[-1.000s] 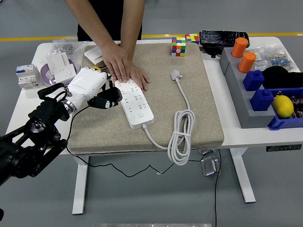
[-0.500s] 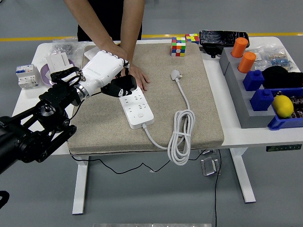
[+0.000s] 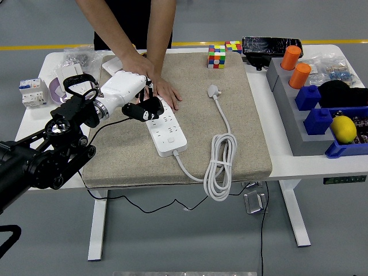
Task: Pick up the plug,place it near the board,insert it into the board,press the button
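Note:
The white power strip (image 3: 168,131) lies on the beige mat (image 3: 241,149), running from upper left to lower right. Its cable coils (image 3: 221,168) at the mat's front edge and leads up to the white plug (image 3: 213,90), which lies loose on the mat. My left hand (image 3: 144,108), white with black fingers, hovers over the strip's far left part with fingers curled, holding a black plug with a black cable. A person's hand (image 3: 163,90) rests flat on the strip's far end, just behind my hand. The white plug is well to the right of my hand.
Two colour cubes (image 3: 217,56) and a black device (image 3: 269,45) stand at the mat's back. Grey and blue bins with orange cylinders (image 3: 300,75) and a yellow fruit (image 3: 344,129) fill the right side. Small white electrical parts (image 3: 31,91) sit at the far left.
My left hand moved slightly right at the strip's far end. The person's hand stayed on the strip.

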Available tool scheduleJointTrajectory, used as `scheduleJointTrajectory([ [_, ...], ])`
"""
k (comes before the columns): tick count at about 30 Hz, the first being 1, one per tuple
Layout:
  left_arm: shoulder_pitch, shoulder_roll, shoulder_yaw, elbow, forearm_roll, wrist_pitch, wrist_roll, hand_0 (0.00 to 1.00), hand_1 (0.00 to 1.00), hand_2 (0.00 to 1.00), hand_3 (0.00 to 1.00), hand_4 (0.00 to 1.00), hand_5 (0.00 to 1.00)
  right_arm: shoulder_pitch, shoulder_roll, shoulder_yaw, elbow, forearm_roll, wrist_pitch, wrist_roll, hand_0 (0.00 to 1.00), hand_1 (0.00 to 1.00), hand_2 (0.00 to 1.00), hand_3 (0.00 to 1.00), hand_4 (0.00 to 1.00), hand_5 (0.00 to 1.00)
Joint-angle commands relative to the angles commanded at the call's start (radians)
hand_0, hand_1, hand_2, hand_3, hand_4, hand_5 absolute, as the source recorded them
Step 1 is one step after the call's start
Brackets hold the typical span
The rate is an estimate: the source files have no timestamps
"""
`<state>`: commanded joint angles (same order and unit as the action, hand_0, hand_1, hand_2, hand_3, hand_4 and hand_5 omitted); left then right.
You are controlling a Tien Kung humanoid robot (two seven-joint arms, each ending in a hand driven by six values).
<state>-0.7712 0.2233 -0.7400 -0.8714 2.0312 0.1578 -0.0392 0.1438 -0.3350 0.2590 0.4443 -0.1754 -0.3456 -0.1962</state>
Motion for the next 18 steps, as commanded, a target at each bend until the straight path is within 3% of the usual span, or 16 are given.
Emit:
scheduleJointTrajectory([
  [8,-0.003,-0.013,0.002,0.034,-0.019,-0.008,-0.002,0.422,0.425,0.319,0.338,0.574,0.131,0.001,0.0,-0.001,0.0,0.0,0.0,0.0,0.894,0.81,0.779,0.816,0.998,0.998],
  [18,0.012,-0.051,-0.008,0.127,-0.025,0.001,-0.004,0.425,0.43,0.323,0.338,0.559,0.143,0.004,0.0,-0.007,0.0,0.002,0.0,0.0,0.894,0.81,0.779,0.816,0.998,0.998],
])
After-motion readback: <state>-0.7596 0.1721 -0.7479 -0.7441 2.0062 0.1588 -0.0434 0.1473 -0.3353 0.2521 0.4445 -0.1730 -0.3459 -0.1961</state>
